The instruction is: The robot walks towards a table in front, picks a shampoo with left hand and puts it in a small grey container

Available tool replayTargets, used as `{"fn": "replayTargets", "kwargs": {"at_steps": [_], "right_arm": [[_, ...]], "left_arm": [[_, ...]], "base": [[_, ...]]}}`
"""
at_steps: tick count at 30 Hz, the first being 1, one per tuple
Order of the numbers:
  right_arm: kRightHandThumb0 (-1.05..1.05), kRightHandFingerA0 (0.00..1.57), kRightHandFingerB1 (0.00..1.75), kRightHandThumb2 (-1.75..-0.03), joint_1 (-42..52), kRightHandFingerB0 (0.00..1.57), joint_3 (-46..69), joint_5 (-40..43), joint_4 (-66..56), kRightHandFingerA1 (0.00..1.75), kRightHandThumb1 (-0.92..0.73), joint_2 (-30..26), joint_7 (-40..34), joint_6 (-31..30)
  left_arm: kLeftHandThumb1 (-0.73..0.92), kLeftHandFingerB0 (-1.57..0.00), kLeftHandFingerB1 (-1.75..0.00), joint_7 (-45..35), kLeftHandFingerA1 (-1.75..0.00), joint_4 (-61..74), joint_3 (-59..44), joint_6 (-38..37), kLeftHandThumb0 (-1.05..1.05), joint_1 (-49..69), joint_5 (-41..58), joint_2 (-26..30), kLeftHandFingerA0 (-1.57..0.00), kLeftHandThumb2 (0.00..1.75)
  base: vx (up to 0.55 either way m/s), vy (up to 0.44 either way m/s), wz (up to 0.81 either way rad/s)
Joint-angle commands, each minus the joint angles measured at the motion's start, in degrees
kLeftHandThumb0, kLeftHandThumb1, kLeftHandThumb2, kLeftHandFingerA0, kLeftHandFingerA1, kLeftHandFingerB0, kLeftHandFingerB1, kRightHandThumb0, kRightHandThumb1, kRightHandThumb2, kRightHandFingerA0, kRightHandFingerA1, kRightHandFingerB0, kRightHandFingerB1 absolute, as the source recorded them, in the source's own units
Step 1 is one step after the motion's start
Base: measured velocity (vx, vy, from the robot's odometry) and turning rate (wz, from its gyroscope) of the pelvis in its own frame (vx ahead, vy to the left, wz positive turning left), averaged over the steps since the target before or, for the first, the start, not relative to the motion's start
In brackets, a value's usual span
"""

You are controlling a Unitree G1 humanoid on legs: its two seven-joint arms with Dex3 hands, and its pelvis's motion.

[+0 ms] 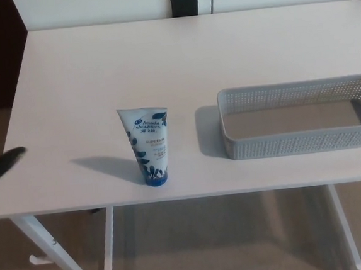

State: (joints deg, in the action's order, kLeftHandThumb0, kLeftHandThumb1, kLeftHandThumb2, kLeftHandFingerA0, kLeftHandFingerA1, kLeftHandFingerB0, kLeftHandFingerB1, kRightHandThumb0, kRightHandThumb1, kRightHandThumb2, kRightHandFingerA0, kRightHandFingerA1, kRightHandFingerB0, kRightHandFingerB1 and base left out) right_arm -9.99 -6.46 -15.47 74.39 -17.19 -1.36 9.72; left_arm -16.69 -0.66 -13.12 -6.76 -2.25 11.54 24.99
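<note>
White metal legs of the table sit closest, at the bottom of frame, over beige floor. Above them the pale tabletop fills most of the view. 1 shampoo tube stands upright on its blue cap near the front edge, left of centre, wide crimped end up. White body, blue label print, blue leaf pattern low down. Its shadow falls to the left on the tabletop. Tube stands free. To its right, with a clear gap between, lies the grey container: long, rectangular, perforated walls, open top, empty, right end at the picture edge. Container is also close to the front edge. Left hand shows only as a blurred black shape at the far left of frame, by the tabletop's left side, well apart from the tube. Cannot tell if it is spread or closed. Right hand out of frame. 1 dark square object sits behind the far edge of the tabletop, top centre.
</note>
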Motion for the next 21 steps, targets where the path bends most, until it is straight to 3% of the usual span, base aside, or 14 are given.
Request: {"fn": "replayTargets", "kwargs": {"at_steps": [1,16,17,20,21], "right_arm": [[-0.29,0.72,0.40,-0.59,0.09,0.58,0.69,0.62,0.25,0.45,-0.68,-0.72,0.98,-0.80],[-0.30,0.73,0.40,-0.59,1.05,0.59,0.88,0.48,0.40,0.45,-0.67,-0.64,1.03,-0.60],[-0.30,0.73,0.41,-0.60,1.44,0.59,0.61,0.23,0.32,0.46,-0.66,-0.71,1.11,-0.13],[-0.30,0.73,0.41,-0.60,1.50,0.59,0.57,0.21,0.28,0.46,-0.66,-0.72,1.13,-0.08],[-0.29,0.73,0.41,-0.60,1.24,0.59,0.67,0.33,0.19,0.46,-0.66,-0.59,1.20,-0.11]], "left_arm": [[0.44,-0.06,-0.25,0.86,-0.25,0.94,2.13,6.67,-0.39,-0.66,-2.99,0.60,-0.04,0.56],[0.44,-0.08,-0.25,0.84,-0.26,2.54,5.26,8.02,-0.41,-0.26,-5.23,-0.99,-0.07,0.57],[0.30,0.00,-0.37,0.25,-0.38,3.06,6.31,8.21,-0.39,-0.14,-5.25,-1.39,0.00,0.72],[0.30,0.00,-0.37,0.26,-0.38,3.23,6.48,8.38,-0.39,-0.11,-5.30,-1.44,0.00,0.72],[0.44,-0.09,-0.25,0.26,-0.27,3.59,7.90,7.87,-0.36,-0.63,-6.17,-2.03,-0.07,0.56]], "base": [[0.00,0.000,0.00],[0.00,0.000,0.00],[0.00,0.000,0.00],[0.00,0.000,0.00],[0.00,0.000,0.00]]}}
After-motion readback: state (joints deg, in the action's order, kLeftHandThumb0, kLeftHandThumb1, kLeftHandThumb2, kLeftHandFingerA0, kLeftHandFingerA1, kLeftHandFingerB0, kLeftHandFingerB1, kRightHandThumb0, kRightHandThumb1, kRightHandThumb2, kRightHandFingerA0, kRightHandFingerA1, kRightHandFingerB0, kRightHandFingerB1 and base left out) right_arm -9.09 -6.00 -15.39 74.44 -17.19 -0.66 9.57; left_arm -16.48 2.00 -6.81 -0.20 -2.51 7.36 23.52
